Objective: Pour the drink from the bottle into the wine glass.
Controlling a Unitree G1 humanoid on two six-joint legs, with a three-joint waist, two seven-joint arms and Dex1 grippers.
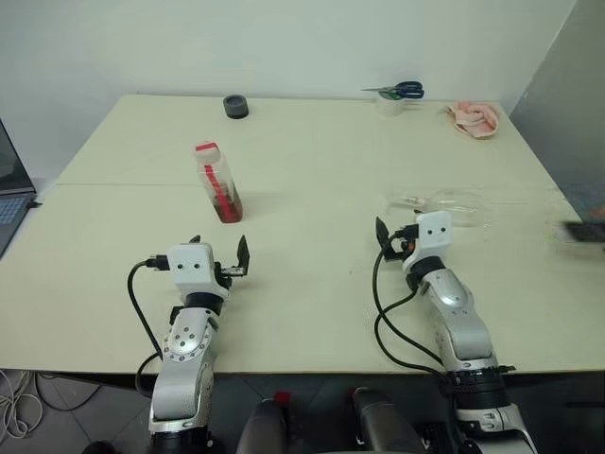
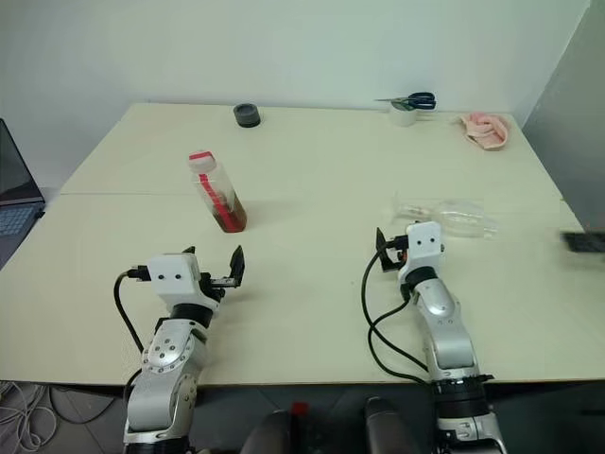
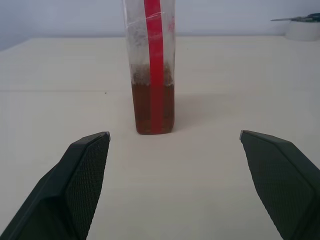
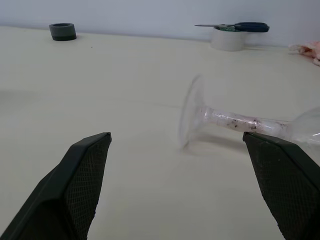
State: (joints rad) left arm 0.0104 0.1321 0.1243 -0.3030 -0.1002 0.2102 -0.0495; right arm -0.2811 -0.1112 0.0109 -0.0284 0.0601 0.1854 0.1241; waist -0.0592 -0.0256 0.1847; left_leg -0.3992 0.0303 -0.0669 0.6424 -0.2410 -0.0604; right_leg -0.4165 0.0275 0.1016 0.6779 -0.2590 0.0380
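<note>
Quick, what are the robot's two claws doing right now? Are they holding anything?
Left claw: open, holding nothing; the bottle stands ahead of it.
Right claw: open, holding nothing; the wine glass lies on its side just ahead.

No readable text; bottle [image 3: 150,70] red label strip shows none.
</note>
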